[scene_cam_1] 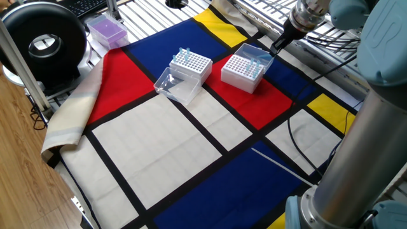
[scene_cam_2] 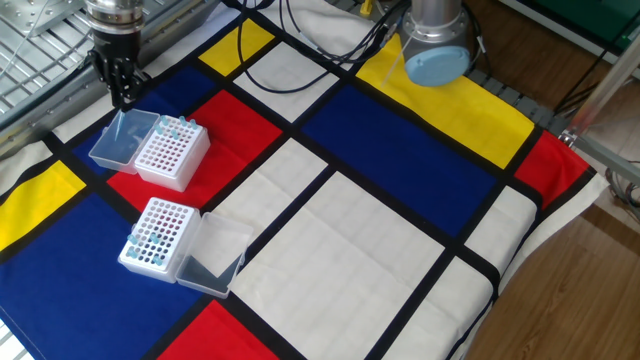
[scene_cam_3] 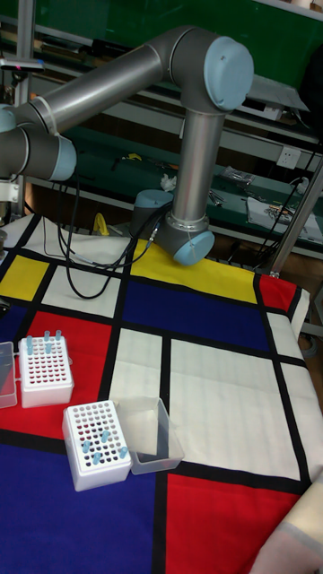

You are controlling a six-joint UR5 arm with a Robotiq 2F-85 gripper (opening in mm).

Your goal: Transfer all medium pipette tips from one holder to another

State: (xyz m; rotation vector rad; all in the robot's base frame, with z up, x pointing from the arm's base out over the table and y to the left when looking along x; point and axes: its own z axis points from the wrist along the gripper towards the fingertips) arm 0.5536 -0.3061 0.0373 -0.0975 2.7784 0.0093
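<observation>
Two white perforated holders stand on the checked cloth, each with a clear lid hinged open. The holder (scene_cam_2: 172, 152) (scene_cam_1: 242, 71) nearer my gripper carries a few medium pipette tips (scene_cam_2: 170, 125) (scene_cam_1: 255, 66) (scene_cam_3: 43, 341) along one edge. The other holder (scene_cam_2: 157, 232) (scene_cam_1: 191, 65) (scene_cam_3: 93, 439) has several pale-blue tips (scene_cam_2: 145, 245) (scene_cam_1: 184, 56) scattered over it. My gripper (scene_cam_2: 122, 95) (scene_cam_1: 278, 46) hangs over the far side of the first holder's clear lid (scene_cam_2: 122, 138), fingers together. Anything pinched between them is too small to see. The tall view leaves the gripper out.
The arm's base (scene_cam_2: 435, 45) stands at the cloth's far edge with black cables (scene_cam_2: 300, 40) lying beside it. A purple box (scene_cam_1: 107, 30) and a black round device (scene_cam_1: 43, 44) sit off the cloth's corner. A metal rack (scene_cam_2: 40, 40) lies behind the gripper.
</observation>
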